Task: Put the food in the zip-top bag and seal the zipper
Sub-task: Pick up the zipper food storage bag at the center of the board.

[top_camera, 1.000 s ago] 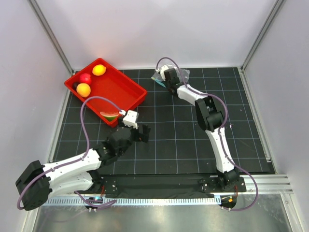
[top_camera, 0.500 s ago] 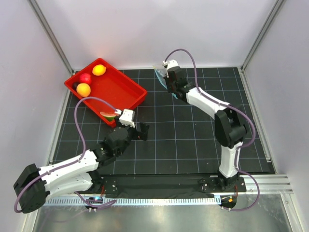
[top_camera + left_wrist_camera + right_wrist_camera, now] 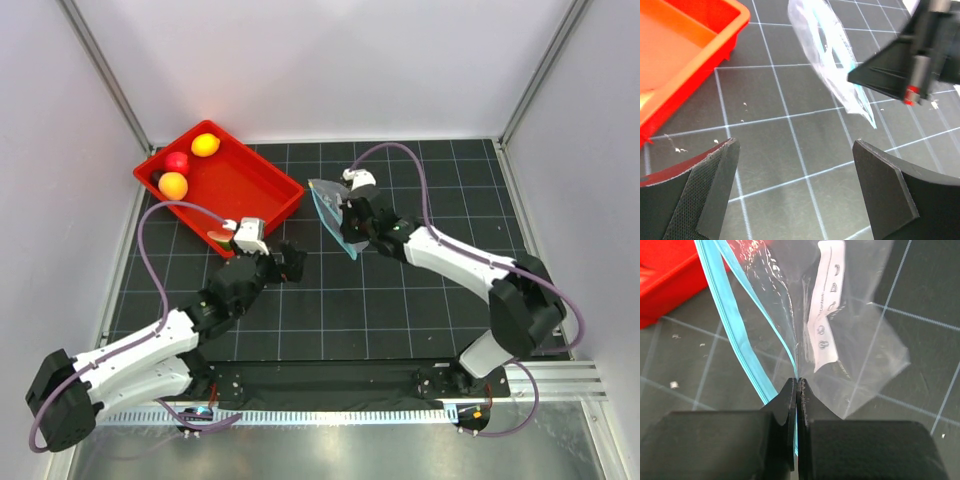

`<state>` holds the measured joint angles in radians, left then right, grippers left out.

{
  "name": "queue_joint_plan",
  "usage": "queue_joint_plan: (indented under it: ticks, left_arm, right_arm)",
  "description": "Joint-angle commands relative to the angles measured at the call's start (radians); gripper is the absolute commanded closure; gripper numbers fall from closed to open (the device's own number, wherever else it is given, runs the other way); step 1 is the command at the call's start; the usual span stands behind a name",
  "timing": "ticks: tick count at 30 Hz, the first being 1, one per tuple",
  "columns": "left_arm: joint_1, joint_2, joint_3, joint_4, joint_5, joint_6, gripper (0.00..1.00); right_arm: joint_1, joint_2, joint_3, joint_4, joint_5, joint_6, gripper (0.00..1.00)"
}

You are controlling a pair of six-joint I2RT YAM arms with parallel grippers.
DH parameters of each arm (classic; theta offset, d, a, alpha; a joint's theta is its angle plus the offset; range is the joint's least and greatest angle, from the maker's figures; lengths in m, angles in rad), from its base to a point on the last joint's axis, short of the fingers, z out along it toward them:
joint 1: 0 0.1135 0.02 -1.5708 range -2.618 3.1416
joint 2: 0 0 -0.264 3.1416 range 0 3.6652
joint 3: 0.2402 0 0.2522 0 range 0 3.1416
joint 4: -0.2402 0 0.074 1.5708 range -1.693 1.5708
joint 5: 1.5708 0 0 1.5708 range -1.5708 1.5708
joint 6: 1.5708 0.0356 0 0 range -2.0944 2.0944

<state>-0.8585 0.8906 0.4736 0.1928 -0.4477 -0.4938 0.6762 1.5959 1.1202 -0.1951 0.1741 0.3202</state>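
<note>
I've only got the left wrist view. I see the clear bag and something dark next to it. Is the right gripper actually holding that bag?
Observer: Yes. The right wrist view shows the right gripper shut on the zip-top bag, right beside the zipper.
Operator: Where's the food? I can't see any.
Observer: In the top view, the lemon, apple and orange sit at the far end of the red tray.
Operator: Anything nearer to me?
Observer: The watermelon wedge lies in the tray's near corner, close to the open left gripper.

Zip-top bag (image 3: 855,340): clear, crinkly, glossy plastic film. Tray (image 3: 255,185): smooth red plastic. Table (image 3: 400,290): matt black, white-gridded surface.
</note>
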Motion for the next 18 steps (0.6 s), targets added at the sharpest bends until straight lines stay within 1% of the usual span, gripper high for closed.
queue_joint_plan:
  ticks: [1, 3, 5, 6, 9, 13, 18]
  left_arm:
    - [0.039, 0.017, 0.103, -0.067, 0.119, -0.141, 0.00]
    - [0.068, 0.056, 0.138, -0.087, 0.202, -0.192, 0.00]
    - [0.088, 0.079, 0.149, -0.067, 0.256, -0.259, 0.02]
    - [0.090, 0.102, 0.152, -0.047, 0.291, -0.273, 0.04]
    - [0.090, 0.136, 0.169, 0.022, 0.308, -0.292, 0.08]
    - [0.090, 0.177, 0.191, 0.048, 0.317, -0.278, 0.08]
    - [0.090, 0.220, 0.221, 0.079, 0.342, -0.273, 0.10]
  right_arm:
    - [0.002, -0.125, -0.033, 0.030, -0.021, 0.082, 0.99]
    - [0.002, -0.169, -0.043, -0.001, -0.019, 0.103, 0.99]
    - [0.002, -0.194, -0.054, -0.013, -0.018, 0.118, 0.99]
    - [0.002, -0.212, -0.057, -0.018, -0.018, 0.122, 0.99]
    - [0.002, -0.238, -0.065, -0.032, -0.036, 0.123, 0.99]
    - [0.003, -0.254, -0.062, -0.063, -0.067, 0.118, 0.99]
    - [0.005, -0.274, -0.094, -0.049, -0.113, 0.128, 0.99]
